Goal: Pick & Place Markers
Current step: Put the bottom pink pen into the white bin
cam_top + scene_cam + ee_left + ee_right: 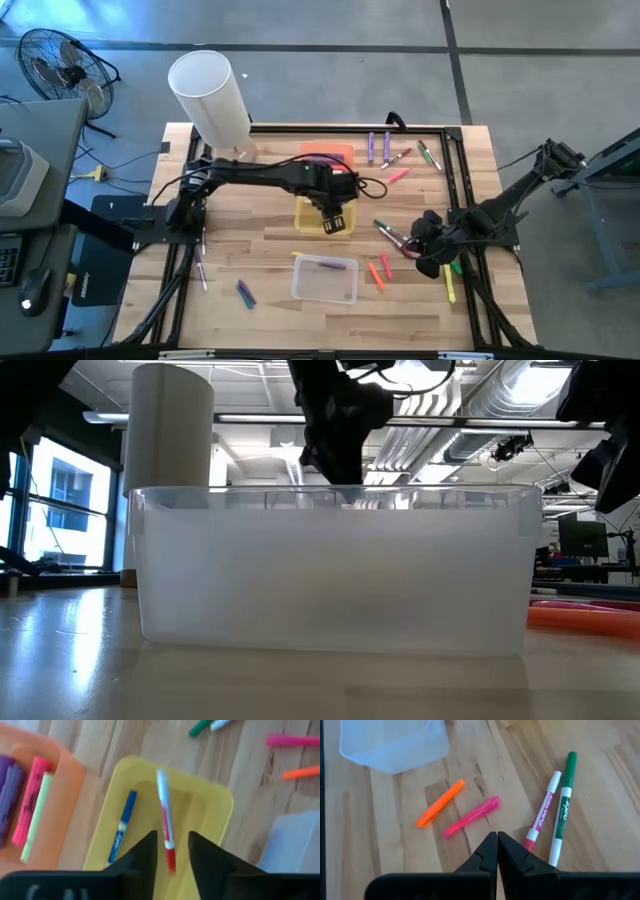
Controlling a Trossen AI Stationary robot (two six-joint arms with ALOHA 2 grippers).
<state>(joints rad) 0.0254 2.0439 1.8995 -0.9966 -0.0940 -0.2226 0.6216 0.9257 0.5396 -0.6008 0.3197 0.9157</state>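
Observation:
My left gripper (pixel 336 218) (pixel 172 851) hangs open over the yellow bin (pixel 308 222) (pixel 220 800). A white marker with a red cap (pixel 165 820) shows in the gap between its fingers, falling toward the bin, above a blue marker (pixel 123 826); I see no touch. My right gripper (pixel 424 243) (pixel 497 845) is shut and empty well above the table. It is near a pink marker (pixel 470 816), an orange one (pixel 440 802), a red-and-white one (pixel 542 807) and a green one (pixel 562 810), all lying flat.
The orange bin (pixel 335 152) (pixel 67 780) holds purple, pink and yellow markers. The clear bin (pixel 325 280) (pixel 335 570) holds a purple marker. Loose markers lie far right (pixel 400 155), near right (pixel 378 270) and near left (pixel 245 292). A white cylinder (pixel 210 95) stands far left.

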